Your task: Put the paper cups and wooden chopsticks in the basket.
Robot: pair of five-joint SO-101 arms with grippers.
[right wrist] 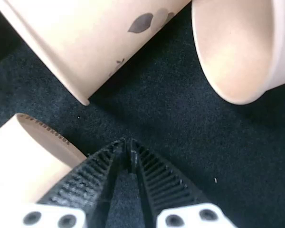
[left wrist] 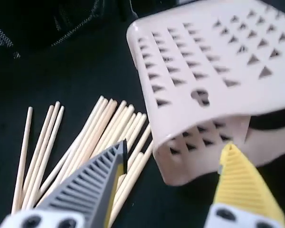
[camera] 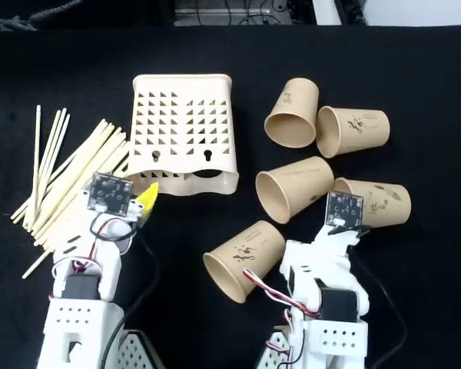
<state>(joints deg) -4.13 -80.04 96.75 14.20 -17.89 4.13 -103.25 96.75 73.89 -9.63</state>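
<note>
A cream perforated basket (camera: 184,134) lies on its side on the black cloth, its mouth facing the arms. Wooden chopsticks (camera: 69,177) lie fanned out just left of it. Several paper cups lie tipped over to the right, among them one (camera: 293,187) in the middle and one (camera: 244,260) nearest the arms. My left gripper (left wrist: 175,146) is open with nothing in it, its grey finger (left wrist: 92,183) over the chopsticks (left wrist: 99,137) and its yellow finger (left wrist: 242,185) by the basket's (left wrist: 213,61) near corner. My right gripper (right wrist: 129,147) is shut and empty, low over the cloth between two cups (right wrist: 85,42) (right wrist: 242,47).
Two more cups (camera: 292,111) (camera: 353,131) lie at the back right beside the basket. Another cup (camera: 376,201) lies just right of the right arm's wrist (camera: 344,209). Bare black cloth stretches behind the basket and at the far right.
</note>
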